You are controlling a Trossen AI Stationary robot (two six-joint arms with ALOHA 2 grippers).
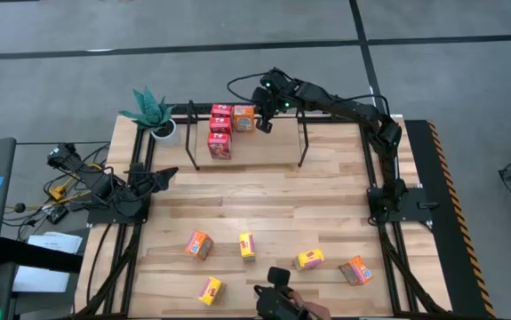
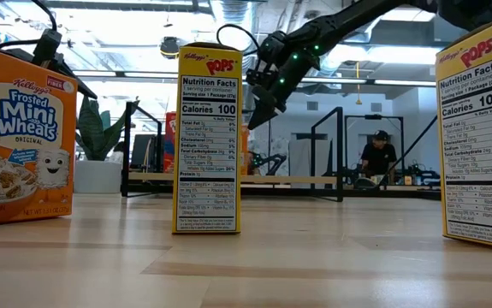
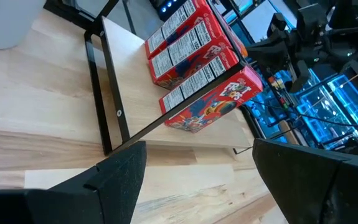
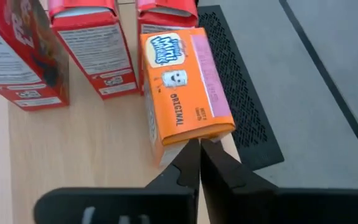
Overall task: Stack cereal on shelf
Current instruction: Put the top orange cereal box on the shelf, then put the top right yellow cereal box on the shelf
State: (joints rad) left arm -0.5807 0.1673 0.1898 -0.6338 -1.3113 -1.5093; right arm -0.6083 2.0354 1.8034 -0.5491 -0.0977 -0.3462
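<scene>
Right gripper [image 4: 199,149] beside orange box [image 4: 182,84] (contact unclear) on shelf [image 1: 301,133].

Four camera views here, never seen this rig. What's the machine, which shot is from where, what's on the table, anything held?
Two dark robot arms work at a wooden table. One picture looks down from overhead, one sits at table height, and one comes from each wrist. The right gripper is over the black metal-rod shelf, fingers shut, just right of an orange Mini-Wheats cereal box standing beside three red cereal boxes. It does not hold that box. The left gripper waits open at the table's left edge. Five more orange and yellow boxes, like this yellow one, stand near the front.
</scene>
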